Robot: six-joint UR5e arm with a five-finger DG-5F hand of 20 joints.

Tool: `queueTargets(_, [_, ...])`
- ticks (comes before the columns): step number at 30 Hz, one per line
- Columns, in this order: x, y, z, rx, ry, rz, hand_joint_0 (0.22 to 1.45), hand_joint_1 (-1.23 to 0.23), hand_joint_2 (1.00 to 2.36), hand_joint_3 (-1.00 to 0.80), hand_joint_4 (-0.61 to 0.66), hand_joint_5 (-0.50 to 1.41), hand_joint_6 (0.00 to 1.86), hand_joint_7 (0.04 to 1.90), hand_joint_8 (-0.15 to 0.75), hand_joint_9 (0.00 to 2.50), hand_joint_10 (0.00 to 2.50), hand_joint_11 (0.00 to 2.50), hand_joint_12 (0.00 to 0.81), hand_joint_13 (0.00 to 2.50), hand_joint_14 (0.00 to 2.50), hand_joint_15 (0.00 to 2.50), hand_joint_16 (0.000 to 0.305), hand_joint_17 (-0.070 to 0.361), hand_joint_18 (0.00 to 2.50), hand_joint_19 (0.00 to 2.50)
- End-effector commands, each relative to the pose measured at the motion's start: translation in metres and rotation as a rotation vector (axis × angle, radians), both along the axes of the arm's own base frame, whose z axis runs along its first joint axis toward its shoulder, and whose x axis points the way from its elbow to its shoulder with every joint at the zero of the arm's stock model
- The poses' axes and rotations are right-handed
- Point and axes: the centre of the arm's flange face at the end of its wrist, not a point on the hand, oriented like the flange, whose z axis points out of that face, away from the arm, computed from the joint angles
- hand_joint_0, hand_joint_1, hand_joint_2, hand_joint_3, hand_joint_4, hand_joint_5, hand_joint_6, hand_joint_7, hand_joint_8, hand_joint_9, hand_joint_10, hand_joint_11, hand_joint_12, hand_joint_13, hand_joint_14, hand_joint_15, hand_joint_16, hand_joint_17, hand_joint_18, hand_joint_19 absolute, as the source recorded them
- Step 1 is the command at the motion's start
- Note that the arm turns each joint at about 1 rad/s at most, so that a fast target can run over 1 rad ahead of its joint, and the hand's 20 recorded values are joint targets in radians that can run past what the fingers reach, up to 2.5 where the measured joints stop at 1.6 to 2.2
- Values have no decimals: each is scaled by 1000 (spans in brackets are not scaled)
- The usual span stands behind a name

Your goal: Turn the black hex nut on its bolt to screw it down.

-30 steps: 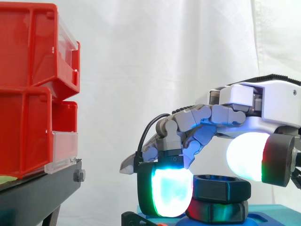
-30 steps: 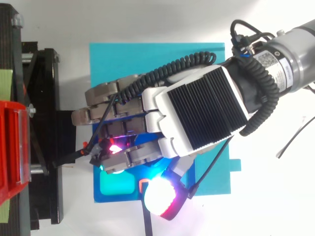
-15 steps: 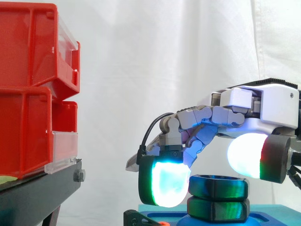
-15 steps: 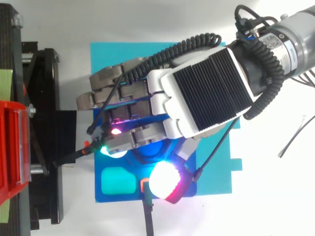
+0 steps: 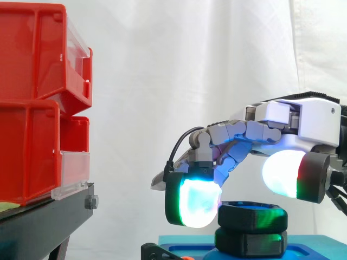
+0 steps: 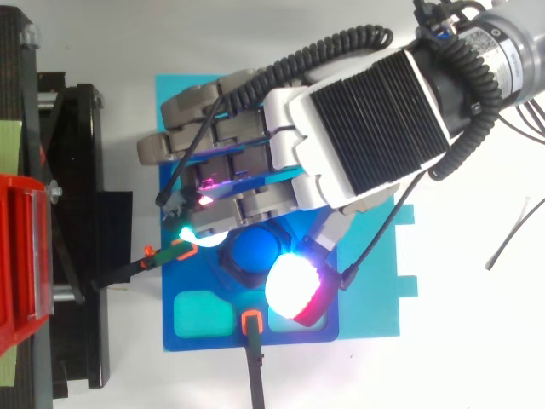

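The black hex nut (image 5: 252, 215) sits on its bolt above a second black nut (image 5: 249, 241), on a blue fixture (image 6: 255, 296). From above, the blue bolt top (image 6: 257, 250) shows inside the nut's dark rim. My hand (image 5: 303, 124) (image 6: 366, 128) hovers over it with loosely bent fingers. A glowing fingertip pad (image 5: 193, 203) hangs just left of the nut, at about its height. The thumb's pad (image 5: 282, 173) floats above the nut's right side, clear of it. Nothing is pinched between them.
The fixture rests on a cyan mat (image 6: 366, 290) and carries a teal pad (image 6: 203, 315) and two orange-tipped black pieces (image 6: 251, 324). Stacked red bins (image 5: 38, 103) on a black stand (image 5: 43, 222) are at the left, well away from the hand.
The hand has drifted away from the fixture's near edge. Its finger pad has stayed at about the same height. The bolt top and nut have come out from under the hand.
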Motion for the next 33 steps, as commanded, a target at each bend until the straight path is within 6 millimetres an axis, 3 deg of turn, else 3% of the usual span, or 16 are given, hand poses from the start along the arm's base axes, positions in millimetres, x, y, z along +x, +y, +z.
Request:
queueTargets(1, [-2,-7,0,-2,-3,1,501,-229,1000,-500,185,-3,504,1293,273,940,6,142,317,586,0,17,49,111,425,538])
queueTargets(4, [-5,-17,1,2,-5,10,501,-229,1000,-500,179,-3,503,1295,274,942,6,142,318,587,0,12,49,111,424,535])
queueTargets(10, [-5,-16,2,17,2,27,501,-230,1000,-500,161,-1,504,1282,275,945,6,147,319,589,0,12,49,111,426,535])
queueTargets(18, [13,-2,42,58,-7,50,501,-231,1000,-500,151,0,505,1267,275,948,7,153,316,589,0,18,49,111,427,537])
queueTargets(21, [16,5,46,57,-11,52,501,-231,1000,-500,123,3,506,1237,275,948,7,153,316,588,0,18,49,111,428,537])
queueTargets(25, [18,14,44,53,-6,45,502,-231,1000,-500,91,8,507,1207,281,950,7,153,318,586,0,12,49,111,424,536])
queueTargets(26, [18,17,43,50,-5,42,503,-235,1000,-500,2,15,508,1207,273,951,7,154,317,586,0,9,49,110,425,535])
queueTargets(29, [16,32,24,39,21,12,504,-243,1000,-500,-77,26,509,1216,269,950,8,143,316,582,0,14,49,110,421,535])
queueTargets(33, [16,44,16,44,31,3,505,-253,1000,-500,-82,28,509,1212,267,948,6,143,316,582,0,14,49,110,420,528])
